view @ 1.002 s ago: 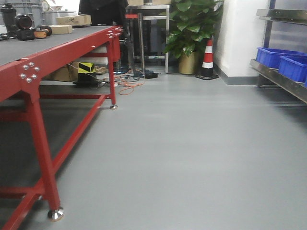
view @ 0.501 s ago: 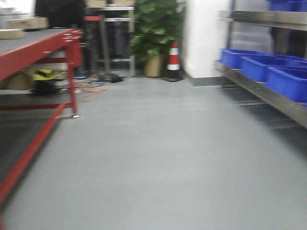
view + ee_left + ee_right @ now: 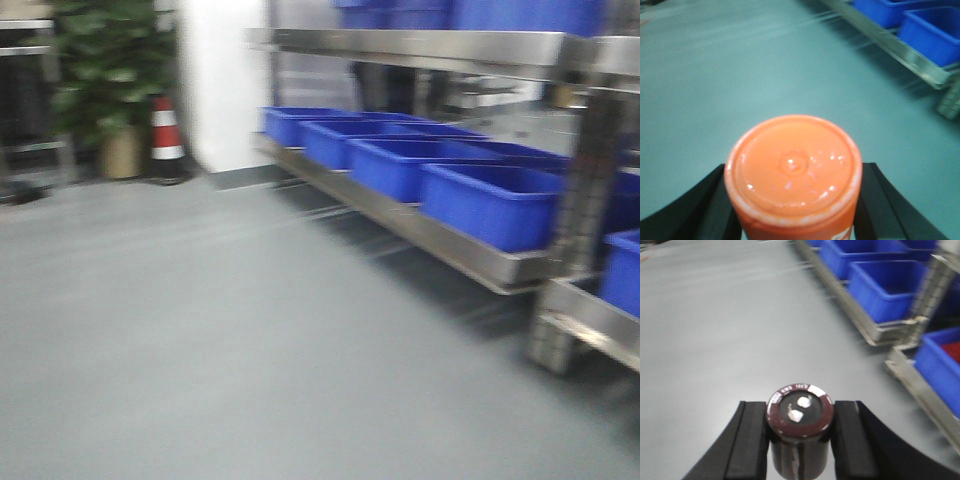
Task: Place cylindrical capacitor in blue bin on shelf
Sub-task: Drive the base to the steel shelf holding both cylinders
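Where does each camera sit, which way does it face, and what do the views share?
Front view: low, forward-facing, over the floor toward the shelf of blue bins; no robot parts show.
Left wrist: behind the left gripper, looking past its jaws, shut on the orange cylinder.
Right wrist: behind the right gripper, jaws shut on the dark capacitor.
Shared: all three see the shelf and bins.

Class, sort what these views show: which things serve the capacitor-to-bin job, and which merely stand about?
Job: orange cylinder in left claw; dark two-terminal cylinder in right claw; blue bins; steel shelf.
Idle: potted plant; traffic cone.
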You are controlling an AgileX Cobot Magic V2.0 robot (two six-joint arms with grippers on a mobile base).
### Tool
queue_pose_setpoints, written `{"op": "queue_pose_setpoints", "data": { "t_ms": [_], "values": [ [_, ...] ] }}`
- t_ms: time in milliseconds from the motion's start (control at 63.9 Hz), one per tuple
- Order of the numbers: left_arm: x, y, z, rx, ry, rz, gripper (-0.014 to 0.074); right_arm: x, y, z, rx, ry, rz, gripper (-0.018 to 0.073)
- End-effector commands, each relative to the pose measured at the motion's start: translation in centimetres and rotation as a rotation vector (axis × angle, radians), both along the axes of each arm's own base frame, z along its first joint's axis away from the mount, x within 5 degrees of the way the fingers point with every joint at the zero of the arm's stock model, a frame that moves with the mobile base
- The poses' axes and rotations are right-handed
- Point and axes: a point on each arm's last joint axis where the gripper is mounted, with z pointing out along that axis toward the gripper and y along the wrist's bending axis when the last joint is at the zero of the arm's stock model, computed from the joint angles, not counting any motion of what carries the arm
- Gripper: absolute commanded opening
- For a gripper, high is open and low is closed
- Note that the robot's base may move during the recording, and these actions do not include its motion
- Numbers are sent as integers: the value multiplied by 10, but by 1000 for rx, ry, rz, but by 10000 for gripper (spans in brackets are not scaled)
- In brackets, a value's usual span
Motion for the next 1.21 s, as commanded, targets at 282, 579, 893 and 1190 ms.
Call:
{"op": "queue_pose_setpoints", "data": {
  "t_ms": [282, 579, 893, 1190],
  "values": [
    [-1, -1, 4, -3, -25, -8, -111, -2, 0, 6, -1, -38, -3, -162],
    [-1, -1, 4, -3, -25, -8, -111, -2, 0, 6, -1, -38, -3, -162],
    [-1, -1, 4, -3, -25, -8, -111, -2, 0, 6, -1, -38, -3, -162],
    [-1, -1, 4, -3, -25, -8, -111, -2, 0, 6, -1, -38, -3, -162]
  ]
}}
